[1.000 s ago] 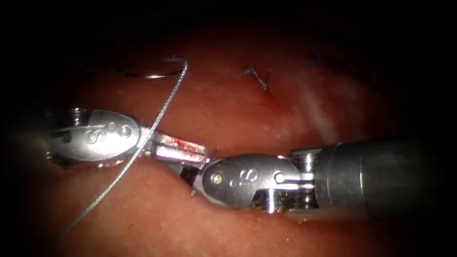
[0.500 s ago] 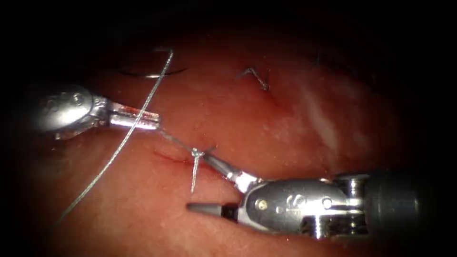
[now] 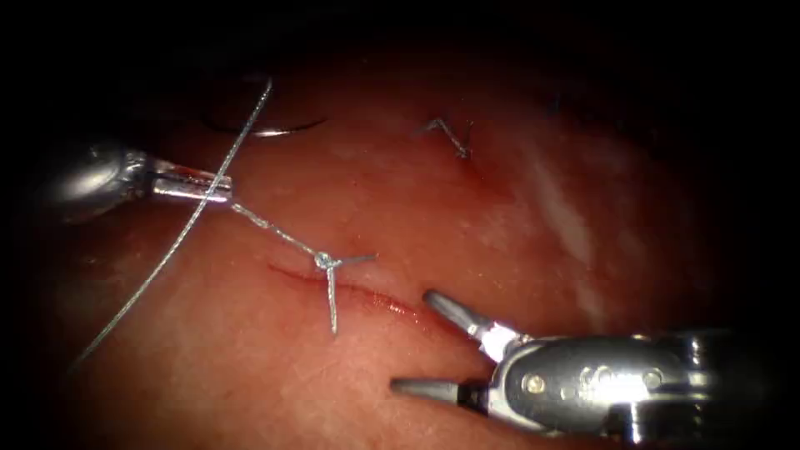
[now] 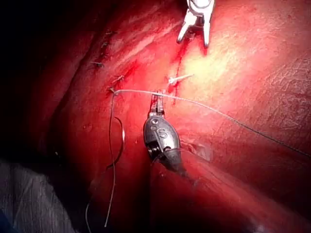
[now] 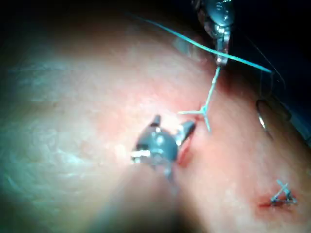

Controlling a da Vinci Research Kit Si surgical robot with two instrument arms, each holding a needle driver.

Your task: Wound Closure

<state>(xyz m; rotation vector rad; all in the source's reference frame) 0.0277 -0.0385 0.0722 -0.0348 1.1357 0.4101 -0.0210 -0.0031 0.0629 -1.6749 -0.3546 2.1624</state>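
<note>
The tissue (image 3: pixel 517 200) carries it all, a red, glistening slab with paler streaks toward three o'clock. The cut (image 3: pixel 350 287) runs as a thin red line just below centre, slanting toward five o'clock, and a knot (image 3: pixel 323 262) sits right on it with short thread tails spreading out. Up at twelve o'clock lies a finished stitch (image 3: pixel 450 137), dark ends sticking up. At eleven o'clock the curved needle (image 3: pixel 267 129) rests flat on the surface, and thread (image 3: pixel 167 258) trails from there down toward eight o'clock.

2 tools (image 3: pixel 196 185) (image 3: pixel 425 342), 1 needle (image 3: pixel 267 130), 2 knots (image 3: pixel 325 262) (image 3: pixel 454 137), 1 cut (image 3: pixel 367 296).
</note>
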